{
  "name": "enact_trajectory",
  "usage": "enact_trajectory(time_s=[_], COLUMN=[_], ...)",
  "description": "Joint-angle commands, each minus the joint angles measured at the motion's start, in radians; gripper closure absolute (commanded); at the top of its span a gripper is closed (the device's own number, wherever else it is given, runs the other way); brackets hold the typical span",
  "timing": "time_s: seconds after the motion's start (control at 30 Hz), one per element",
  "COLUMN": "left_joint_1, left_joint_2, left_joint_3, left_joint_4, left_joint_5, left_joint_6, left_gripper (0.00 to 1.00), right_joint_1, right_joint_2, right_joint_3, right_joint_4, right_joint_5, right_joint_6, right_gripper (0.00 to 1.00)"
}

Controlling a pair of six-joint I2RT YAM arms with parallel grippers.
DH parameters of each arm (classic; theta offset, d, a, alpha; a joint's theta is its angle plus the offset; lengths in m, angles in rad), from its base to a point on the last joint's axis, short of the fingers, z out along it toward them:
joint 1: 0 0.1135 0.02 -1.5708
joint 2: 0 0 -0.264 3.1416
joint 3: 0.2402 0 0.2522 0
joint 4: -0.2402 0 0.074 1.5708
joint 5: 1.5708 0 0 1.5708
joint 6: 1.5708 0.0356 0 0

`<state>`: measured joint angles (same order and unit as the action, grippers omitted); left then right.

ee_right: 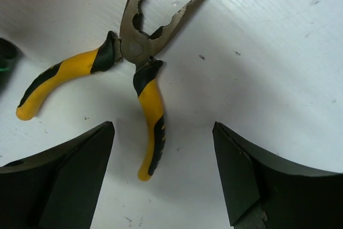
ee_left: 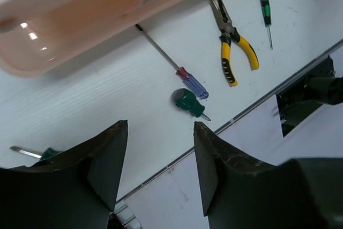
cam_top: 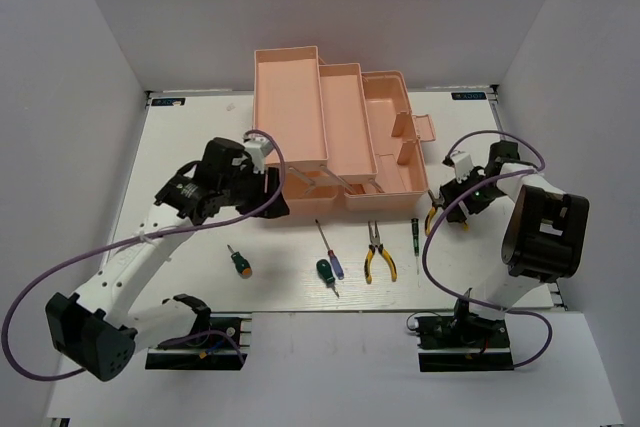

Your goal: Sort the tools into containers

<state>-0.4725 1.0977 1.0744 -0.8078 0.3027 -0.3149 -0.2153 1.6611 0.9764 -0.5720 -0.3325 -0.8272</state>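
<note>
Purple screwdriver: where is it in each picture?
Top external: the purple screwdriver lies at the middle of the table, just in front of the toolbox.
Left wrist: it is near the middle, slanted, below the toolbox.
Right wrist: not in it.
Shared landmark: the shut yellow pliers, just right of it in both of those views.

No text, brand or number could be read in any view. On the table's (cam_top: 285, 282) far edge, a small sticker (cam_top: 166, 101) at upper left of the top view and a second sticker (cam_top: 470, 95) at upper right carried bluish print too small to make out.
</note>
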Motion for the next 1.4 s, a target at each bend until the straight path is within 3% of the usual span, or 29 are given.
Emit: enact_trajectory(time_s=[0.0, 0.2, 0.3, 0.33, 0.4, 0.6, 0.8, 0.97, 1.13, 1.37], left_joint_1=[-0.064, -0.308, -0.403, -0.417, -0.451, -0.500, -0.551, -0.571, -0.589, -0.609], left_joint_2=[0.037, 0.310, 0.449, 0.474, 0.519, 0.648, 0.769, 0.821, 0.886, 0.927], left_joint_3=[-0.001, 0.103, 0.156, 0.156, 0.156, 0.203, 0.288, 0.326, 0.360, 0.389], left_joint_4=[0.084, 0.200, 0.229, 0.245, 0.281, 0.343, 0.363, 0.358, 0.314, 0.259], left_joint_5=[0.004, -0.066, -0.111, -0.120, -0.120, -0.102, -0.089, -0.079, -0.152, -0.232], left_joint_6=[0.002, -0.007, 0.004, 0.004, 0.014, 0.048, 0.048, 0.048, 0.028, -0.006], left_gripper=[0.37, 0.39, 0.39, 0.39, 0.37, 0.30, 0.30, 0.30, 0.30, 0.33], right_joint_1=[0.005, 0.024, 0.034, 0.039, 0.042, 0.013, 0.013, 0.028, 0.146, 0.324], right_joint_2=[0.000, 0.019, -0.016, -0.024, -0.058, -0.164, -0.273, -0.252, -0.181, -0.034], right_joint_3=[0.045, -0.016, -0.093, -0.105, -0.139, 0.050, 0.368, 0.475, 0.515, 0.568], right_joint_4=[0.021, 0.023, 0.050, 0.050, 0.035, -0.247, -0.304, -0.305, -0.211, -0.108], right_joint_5=[0.009, 0.064, 0.063, 0.058, 0.043, -0.094, -0.203, -0.246, -0.208, -0.007], right_joint_6=[-0.041, -0.098, -0.107, -0.107, -0.101, -0.012, 0.132, 0.131, 0.184, 0.237], right_gripper=[0.20, 0.32, 0.56, 0.73, 0.99, 1.00, 1.00, 1.00, 1.00, 1.00])
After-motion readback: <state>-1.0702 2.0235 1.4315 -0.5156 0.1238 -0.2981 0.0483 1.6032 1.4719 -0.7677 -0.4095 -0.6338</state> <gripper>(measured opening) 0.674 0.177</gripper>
